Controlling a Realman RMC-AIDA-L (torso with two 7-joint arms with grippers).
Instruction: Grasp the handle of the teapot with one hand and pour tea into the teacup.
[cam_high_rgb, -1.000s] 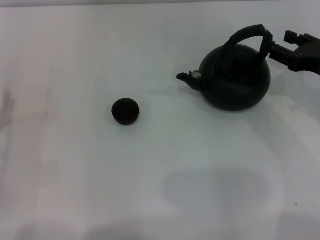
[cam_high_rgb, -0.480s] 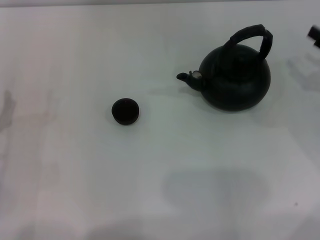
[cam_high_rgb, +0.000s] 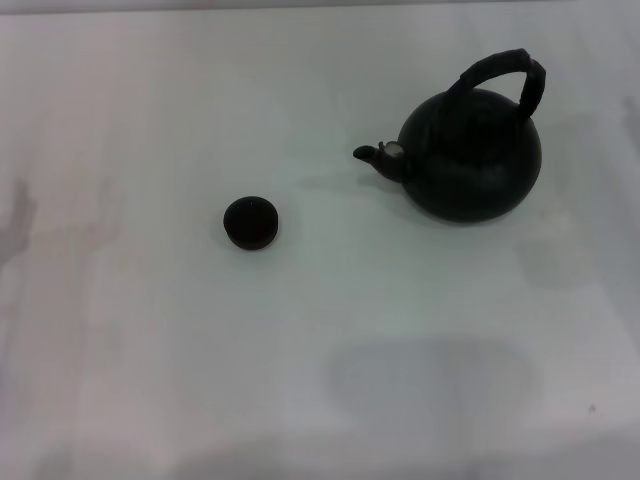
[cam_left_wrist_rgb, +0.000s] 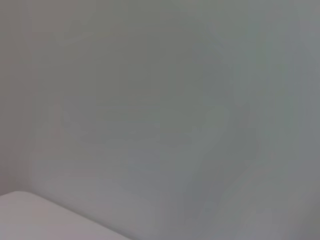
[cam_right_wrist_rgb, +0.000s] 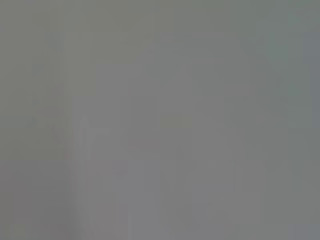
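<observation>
The large round black teapot (cam_high_rgb: 471, 152) stands upright on the white table at the right. Its short spout (cam_high_rgb: 378, 156) with a dark tip points left toward the teacup. Its black ribbed bail handle (cam_high_rgb: 507, 72) arches over the top. The tiny dark teacup (cam_high_rgb: 250, 222) sits left of the pot, well apart from it. Neither gripper shows in the head view. The right wrist view shows only plain grey surface.
The white table (cam_high_rgb: 320, 350) spreads all around the pot and cup. A faint shadow lies on it near the front. A pale corner (cam_left_wrist_rgb: 30, 220) shows in the left wrist view.
The right gripper, which was at the teapot's handle one second ago, has drawn away to the right and left the head view. The teapot and cup have not moved.
</observation>
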